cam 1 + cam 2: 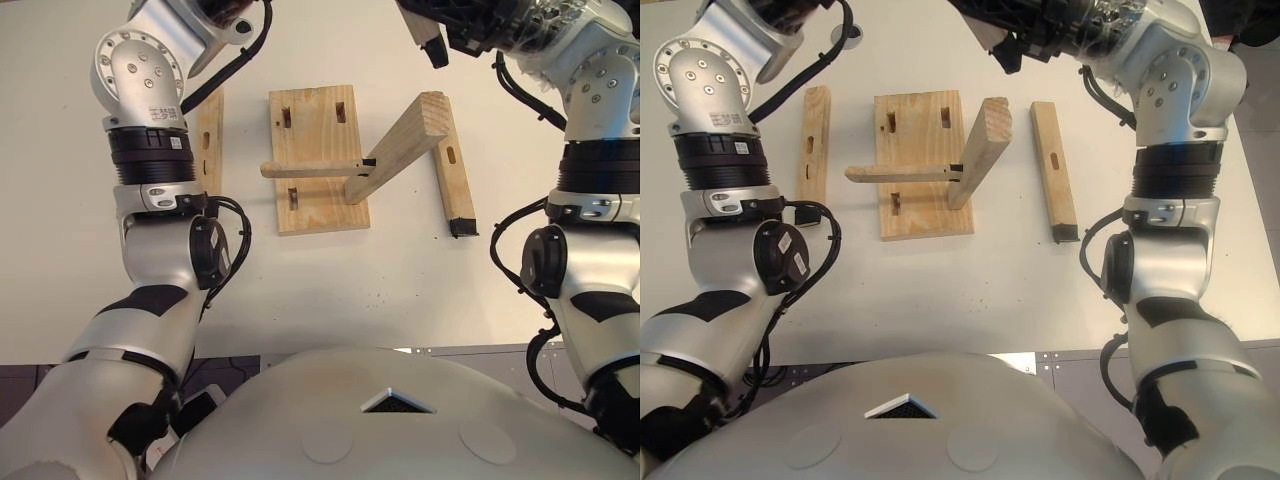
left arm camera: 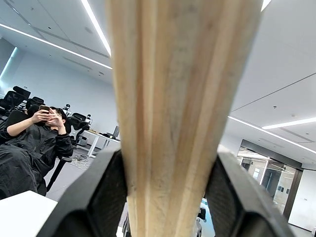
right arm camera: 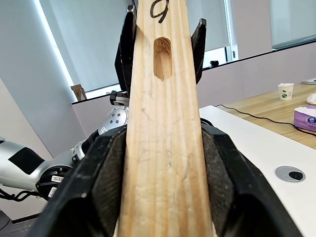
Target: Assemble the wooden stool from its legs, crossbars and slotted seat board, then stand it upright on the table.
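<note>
The slotted seat board (image 1: 318, 205) lies flat on the white table. One leg (image 1: 400, 145) stands tilted in a slot at its right side. A crossbar (image 1: 310, 168) sticks out of that leg, pointing left over the board. Two more legs lie flat: one (image 1: 455, 165) right of the board, one (image 1: 209, 140) left of it. In the right wrist view my right gripper (image 3: 165, 163) is shut on a slotted wooden leg (image 3: 163, 113), with another pair of dark fingers (image 3: 126, 44) flanking its far end. My left gripper (image 2: 168, 173) is shut on a wooden leg (image 2: 177, 74).
The table (image 1: 330, 290) has bare room between the board and its near edge (image 1: 300, 352). Both arms rise on either side of the parts, the left arm (image 1: 150, 150) close beside the left leg.
</note>
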Available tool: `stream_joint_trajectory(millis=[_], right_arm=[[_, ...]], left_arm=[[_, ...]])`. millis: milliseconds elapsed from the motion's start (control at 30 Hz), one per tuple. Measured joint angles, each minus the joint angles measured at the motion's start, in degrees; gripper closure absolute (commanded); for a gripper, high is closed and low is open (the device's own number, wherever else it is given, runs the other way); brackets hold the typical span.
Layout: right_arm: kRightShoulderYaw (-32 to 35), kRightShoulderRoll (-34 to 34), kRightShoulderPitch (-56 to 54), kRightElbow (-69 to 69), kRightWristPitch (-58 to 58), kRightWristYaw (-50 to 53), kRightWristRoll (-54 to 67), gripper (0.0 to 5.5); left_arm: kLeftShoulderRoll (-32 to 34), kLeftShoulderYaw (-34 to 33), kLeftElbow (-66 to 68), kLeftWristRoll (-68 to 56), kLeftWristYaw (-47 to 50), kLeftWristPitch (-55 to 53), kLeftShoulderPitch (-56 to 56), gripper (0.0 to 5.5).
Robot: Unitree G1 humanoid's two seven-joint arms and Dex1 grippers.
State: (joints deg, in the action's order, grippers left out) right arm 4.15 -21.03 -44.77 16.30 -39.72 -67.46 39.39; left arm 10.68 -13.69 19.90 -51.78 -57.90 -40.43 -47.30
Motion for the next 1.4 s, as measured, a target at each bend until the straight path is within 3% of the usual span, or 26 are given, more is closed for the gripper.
stream_joint_trajectory(millis=[300,333,667,767,1100,1400], right_arm=[[-0.45,-0.01,-0.42,0.98,-0.34,-0.18,-0.55,3.47],[-0.5,-0.04,-0.42,0.99,-0.35,-0.29,-0.58,3.11],[-1.34,-0.1,-0.75,3.66,-0.31,0.12,-2.28,1.41],[-0.75,-0.1,-0.82,4.28,1.34,0.27,-2.94,1.36],[12.89,-2.47,1.6,7.71,1.71,5.76,1.47,1.36],[18.08,-1.92,15.39,4.04,2.23,13.22,2.91,1.36]], left_arm=[[0.02,0.01,1.37,0.75,-0.98,0.92,0.0,3.42],[0.05,0.07,1.4,1.17,-1.3,1.22,0.0,3.43],[2.51,0.83,4.5,6.53,-2.73,6.49,0.93,3.44],[3.22,-0.12,6.86,8.02,-2.74,8.98,2.29,3.44],[7.06,0.32,12.86,15.46,-7.27,19.72,11.26,3.44],[12.98,-2.18,-3.61,14.0,-10.34,19.75,25.81,3.44]])
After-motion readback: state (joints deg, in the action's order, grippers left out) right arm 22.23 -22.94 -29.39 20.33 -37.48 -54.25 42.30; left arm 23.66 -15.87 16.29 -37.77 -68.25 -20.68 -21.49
